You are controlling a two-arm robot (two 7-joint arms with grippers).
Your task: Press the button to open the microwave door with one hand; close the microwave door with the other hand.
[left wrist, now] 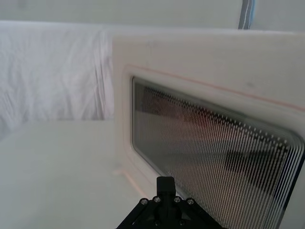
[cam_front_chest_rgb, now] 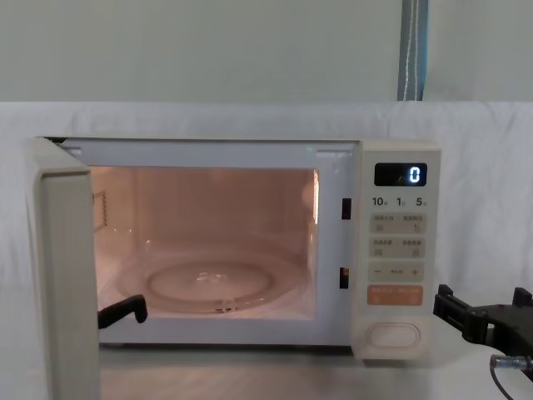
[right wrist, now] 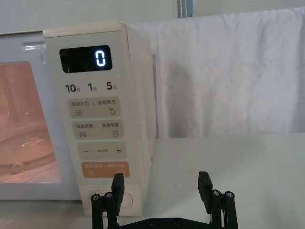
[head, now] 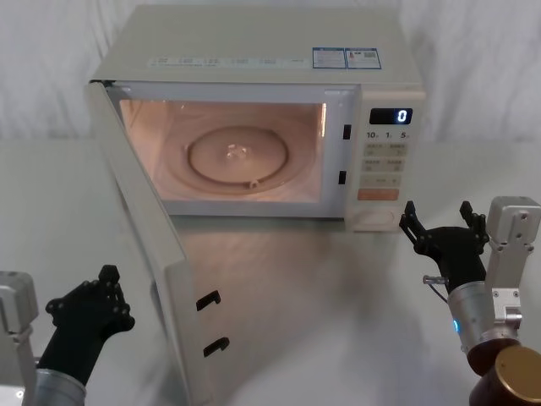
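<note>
Standing wide open, the door point(head: 139, 245) swings out from its left hinge toward the robot, its inner face with two black latch hooks turned to the right and the lit cavity with its glass turntable point(head: 238, 155) exposed. The left hand point(head: 91, 309) hovers above the surface point(head: 304, 288) just outside the door, to its left and not touching it; in the left wrist view the door's window point(left wrist: 214, 157) spreads close ahead of it. I cannot tell whether its fingers are spread or closed. The right hand point(head: 441, 222) hovers just right of the control panel with fingers spread wide and nothing between them. The button point(head: 374, 221) lies at the panel's bottom, under the orange key point(head: 377, 194), just left of that hand and apart from it. The display point(cam_front_chest_rgb: 400, 174) reads 0.
</note>
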